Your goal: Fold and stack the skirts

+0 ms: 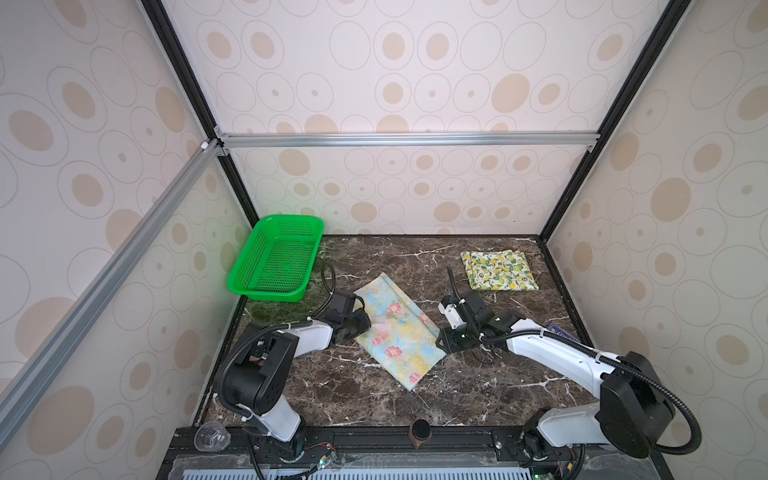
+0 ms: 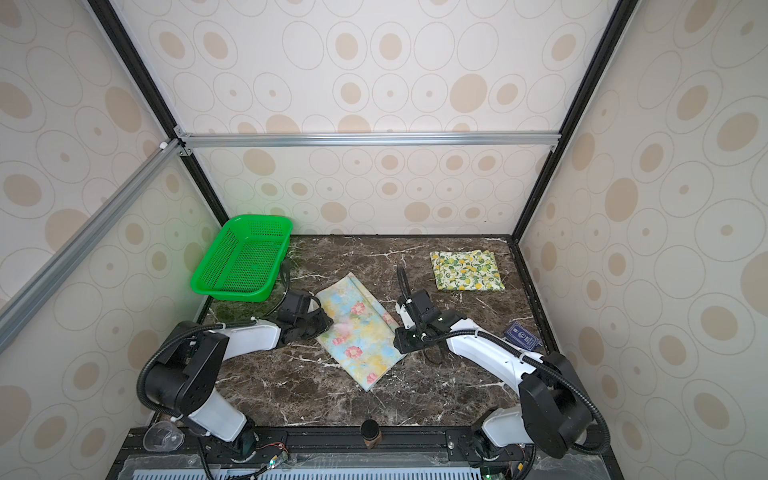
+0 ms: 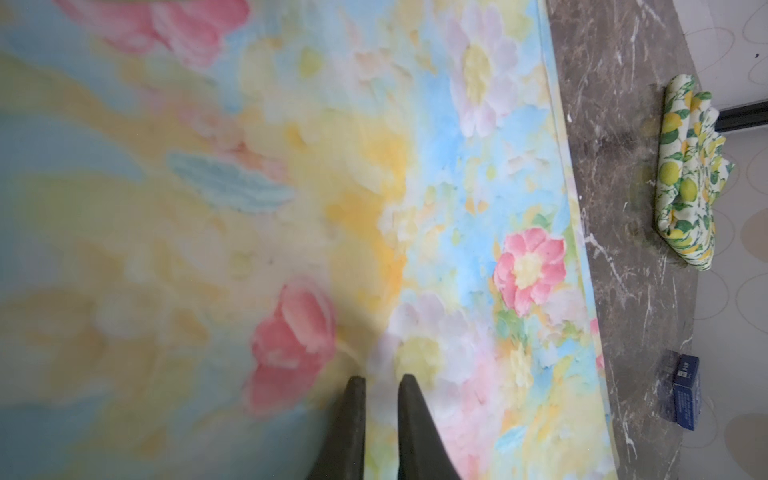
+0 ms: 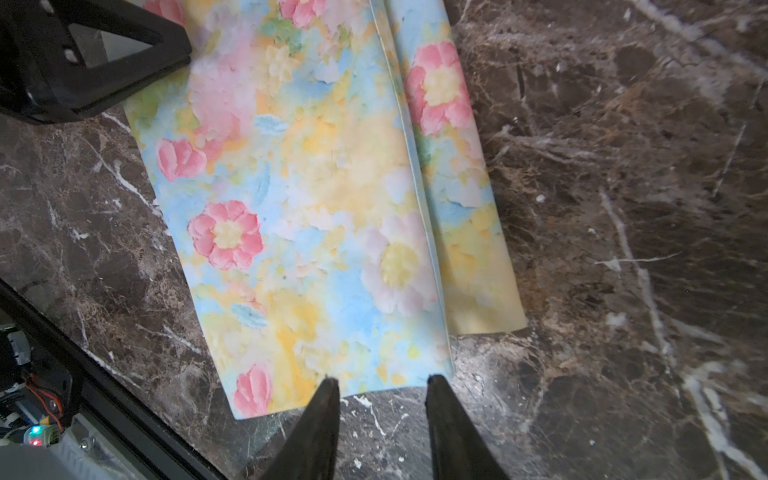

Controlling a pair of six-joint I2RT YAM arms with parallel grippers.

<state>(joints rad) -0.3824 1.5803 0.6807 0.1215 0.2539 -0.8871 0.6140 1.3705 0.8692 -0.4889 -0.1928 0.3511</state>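
Floral skirt [image 1: 395,328] mid-bench [image 1: 478,386], long axis upper-left to lower-right, between left end effector [image 3: 381,380], nearly closed, grip unclear, and right end effector [image 4: 378,384], spread; lemon skirt [image 1: 498,270] upper right.

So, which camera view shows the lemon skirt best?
Both top views: the lemon skirt shows whole, folded, from above. The left wrist view catches it only side-on; the right wrist view misses it.
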